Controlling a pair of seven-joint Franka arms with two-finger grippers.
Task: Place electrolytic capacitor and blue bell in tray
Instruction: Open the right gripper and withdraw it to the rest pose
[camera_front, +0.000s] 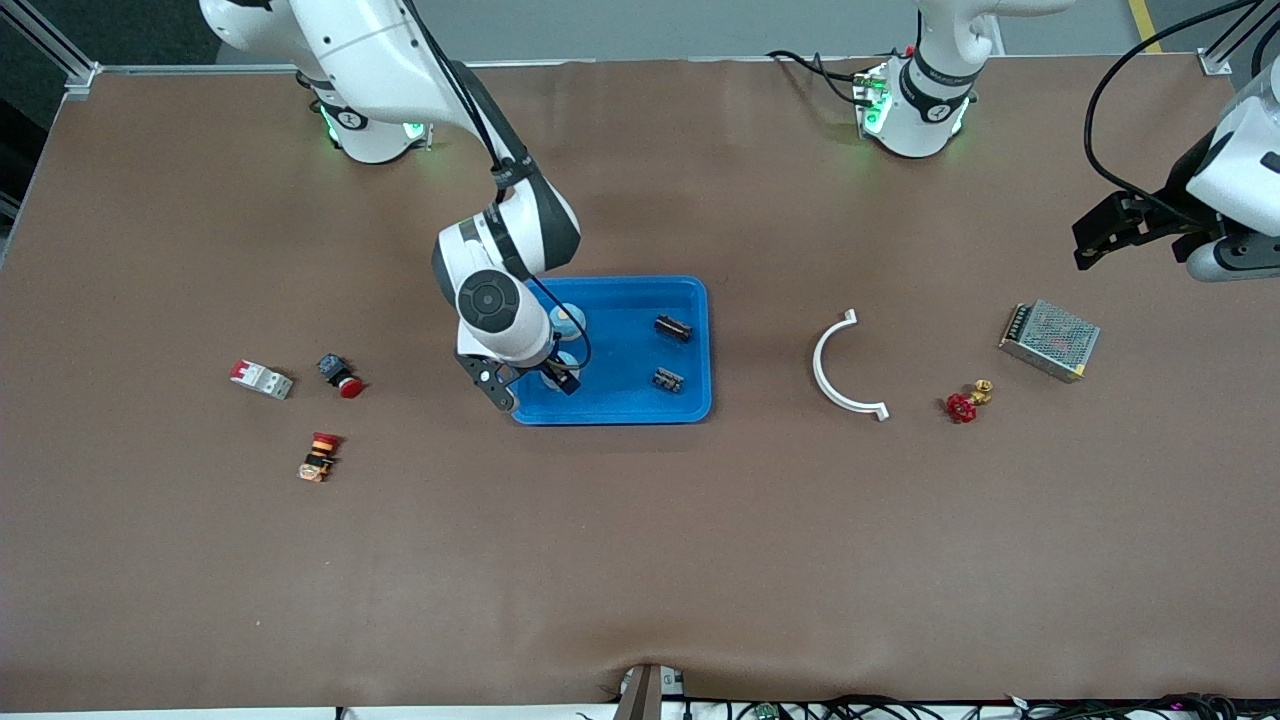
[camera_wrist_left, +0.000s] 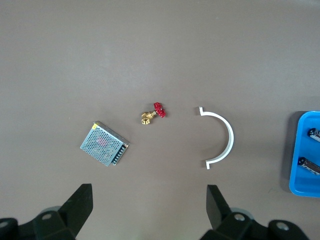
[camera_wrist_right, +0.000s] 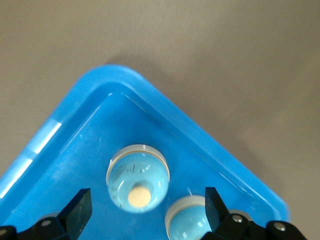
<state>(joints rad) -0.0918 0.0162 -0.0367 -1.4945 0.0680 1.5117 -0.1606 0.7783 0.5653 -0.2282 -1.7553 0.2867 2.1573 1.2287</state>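
The bright-blue tray (camera_front: 625, 350) lies mid-table. Two blue bells sit in its end toward the right arm: one (camera_front: 568, 320) farther from the front camera, one (camera_front: 558, 367) nearer. Both show in the right wrist view, the first (camera_wrist_right: 137, 177) between my fingers, the second (camera_wrist_right: 192, 220) beside one finger. My right gripper (camera_front: 530, 385) (camera_wrist_right: 147, 210) hangs open and empty just above them. Two small black electronic parts (camera_front: 673, 328) (camera_front: 668, 380) lie in the tray's other end. My left gripper (camera_front: 1100, 235) (camera_wrist_left: 148, 207) waits open and empty, high over the left arm's end of the table.
A white arc-shaped piece (camera_front: 840, 370), a red-handled brass valve (camera_front: 965, 403) and a metal mesh box (camera_front: 1050, 340) lie toward the left arm's end. A white-red breaker (camera_front: 262, 379) and two red push-buttons (camera_front: 340, 375) (camera_front: 318, 457) lie toward the right arm's end.
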